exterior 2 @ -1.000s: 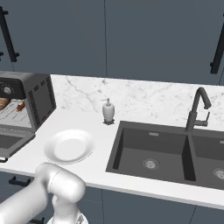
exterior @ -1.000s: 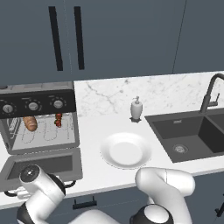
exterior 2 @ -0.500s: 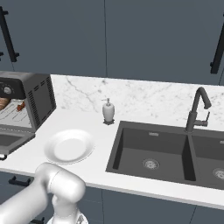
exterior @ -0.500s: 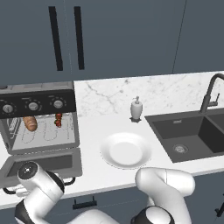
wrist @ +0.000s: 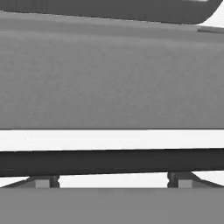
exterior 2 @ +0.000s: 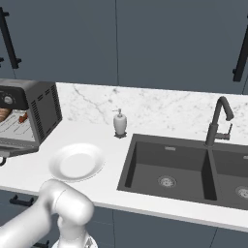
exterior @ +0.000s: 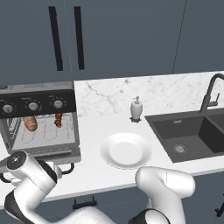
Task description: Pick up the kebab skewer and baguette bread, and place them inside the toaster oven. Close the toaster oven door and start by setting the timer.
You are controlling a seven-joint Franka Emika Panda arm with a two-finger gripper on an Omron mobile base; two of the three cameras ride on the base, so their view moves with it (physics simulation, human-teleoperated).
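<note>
The baguette bread (exterior: 30,123) and kebab skewer (exterior: 58,119) are lying on the rack inside the toaster oven (exterior: 39,114). Its toaster oven door (wrist: 109,83) is hanging open (bar handle (wrist: 109,161) crossing between the fingertips). The hand (wrist: 113,180) is standing wide, gripping nothing.

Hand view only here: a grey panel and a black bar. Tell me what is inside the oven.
Observer: The baguette and the skewer lie side by side on the rack inside the oven.
Operator: Report the door.
Observer: The door is partway up, still open, in front of the oven. Your black bar is its handle.
Operator: Name what is right of the oven.
Observer: A white plate, with a soap dispenser behind it by the wall.
</note>
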